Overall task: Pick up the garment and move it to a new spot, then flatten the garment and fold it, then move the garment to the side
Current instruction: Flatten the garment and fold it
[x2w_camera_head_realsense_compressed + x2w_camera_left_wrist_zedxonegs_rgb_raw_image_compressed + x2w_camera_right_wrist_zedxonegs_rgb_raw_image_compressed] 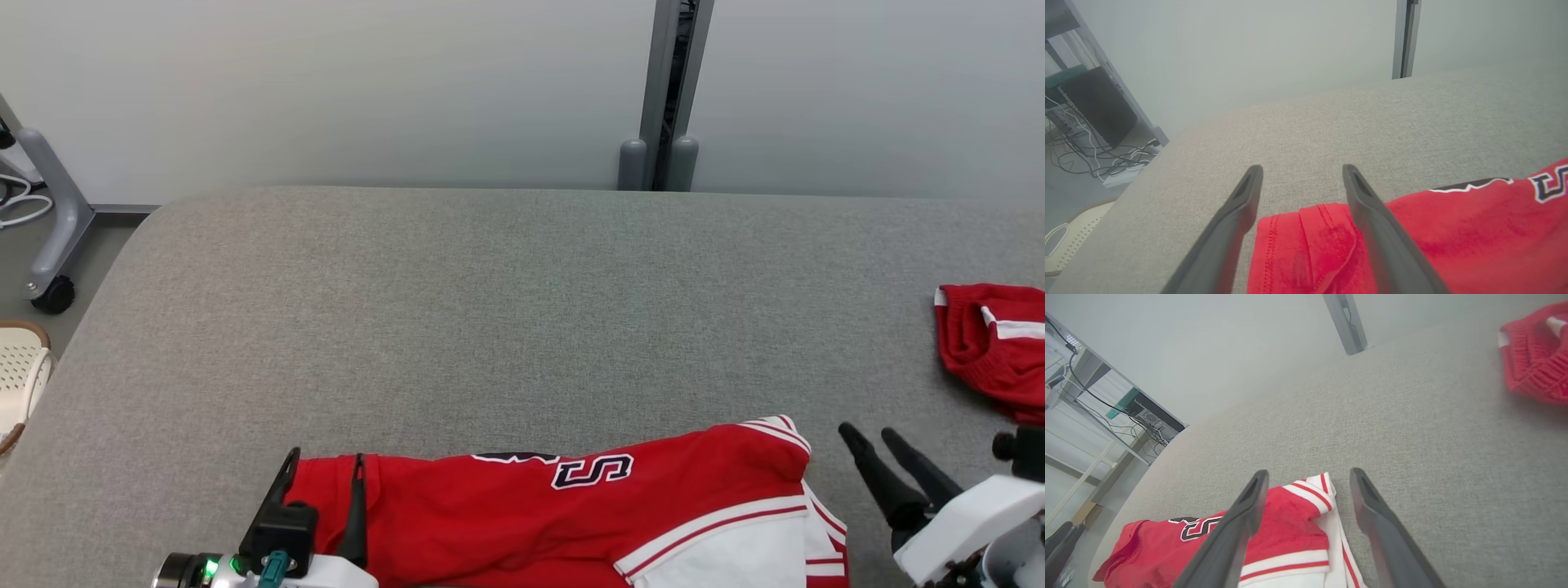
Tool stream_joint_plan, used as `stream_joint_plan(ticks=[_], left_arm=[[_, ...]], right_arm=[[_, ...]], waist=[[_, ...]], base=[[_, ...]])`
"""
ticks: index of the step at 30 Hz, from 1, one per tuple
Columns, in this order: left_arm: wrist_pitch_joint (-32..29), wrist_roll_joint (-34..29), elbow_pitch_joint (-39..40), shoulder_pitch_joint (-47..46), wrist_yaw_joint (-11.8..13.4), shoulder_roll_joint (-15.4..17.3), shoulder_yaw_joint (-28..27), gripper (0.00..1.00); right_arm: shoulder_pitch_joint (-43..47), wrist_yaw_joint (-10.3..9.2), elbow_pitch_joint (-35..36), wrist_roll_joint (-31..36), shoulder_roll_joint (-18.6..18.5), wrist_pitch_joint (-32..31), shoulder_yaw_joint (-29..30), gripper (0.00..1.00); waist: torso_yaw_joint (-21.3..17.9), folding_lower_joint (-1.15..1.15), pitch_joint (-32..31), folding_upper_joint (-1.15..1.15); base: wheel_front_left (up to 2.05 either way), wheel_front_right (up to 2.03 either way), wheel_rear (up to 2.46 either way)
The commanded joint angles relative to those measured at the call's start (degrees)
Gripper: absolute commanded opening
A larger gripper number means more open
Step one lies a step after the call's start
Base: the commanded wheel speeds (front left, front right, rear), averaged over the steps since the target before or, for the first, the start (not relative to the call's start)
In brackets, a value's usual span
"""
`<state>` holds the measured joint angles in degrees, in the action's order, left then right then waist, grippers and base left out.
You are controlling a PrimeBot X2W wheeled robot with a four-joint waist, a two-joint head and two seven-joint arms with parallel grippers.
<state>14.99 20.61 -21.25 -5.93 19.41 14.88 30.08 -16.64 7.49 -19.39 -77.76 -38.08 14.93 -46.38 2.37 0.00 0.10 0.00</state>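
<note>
The red jersey [506,523] lies at the grey worktop's [522,286] near edge. The left claw [326,454] is wide open over its left end, maybe touching. The right claw [867,430], wide and empty, sits just beside it.

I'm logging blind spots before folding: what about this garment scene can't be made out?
Red garment: lower part cut off by the head view's bottom edge.
Lettering: partly tucked under a fold, unreadable.
Second red cloth: cut by the head view's right edge.
Left tool: contact with the garment unclear.
</note>
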Motion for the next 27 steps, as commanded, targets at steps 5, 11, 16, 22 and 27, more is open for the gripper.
stream_joint_plan(ticks=[5,11,16,22,27], left_arm=[[0.2,-1.2,1.2,2.1,-0.1,-1.0,-2.1,1.00],[0.2,-2.4,1.2,2.8,-0.9,-2.1,-3.1,1.00],[0.2,-3.0,0.9,2.9,-1.3,-2.6,-3.6,1.00],[0.2,-3.8,0.7,3.1,-1.9,-3.2,-4.0,1.00],[0.2,-4.5,-1.1,2.0,-3.6,-3.8,-5.0,1.00]], right_arm=[[2.9,0.02,-0.3,1.9,1.5,0.4,1.9,1.00],[3.7,0.02,-0.2,2.6,2.2,0.2,2.8,1.00],[4.2,0.02,-0.1,2.8,2.4,-0.4,3.2,1.00],[4.5,0.02,0.2,3.1,2.6,-1.0,3.9,1.00],[4.9,0.02,0.3,3.5,3.0,-1.4,4.4,1.00]], waist=[[-0.3,0.00,0.2,0.00],[-0.6,0.00,0.2,0.00],[-0.6,0.00,0.0,0.00],[-0.5,0.00,0.0,0.00],[-0.3,0.00,0.1,0.00]], base=[[0.00,0.00,0.00],[0.00,0.00,0.00],[0.00,0.00,0.00],[0.00,0.00,0.00],[0.00,0.00,0.00]])
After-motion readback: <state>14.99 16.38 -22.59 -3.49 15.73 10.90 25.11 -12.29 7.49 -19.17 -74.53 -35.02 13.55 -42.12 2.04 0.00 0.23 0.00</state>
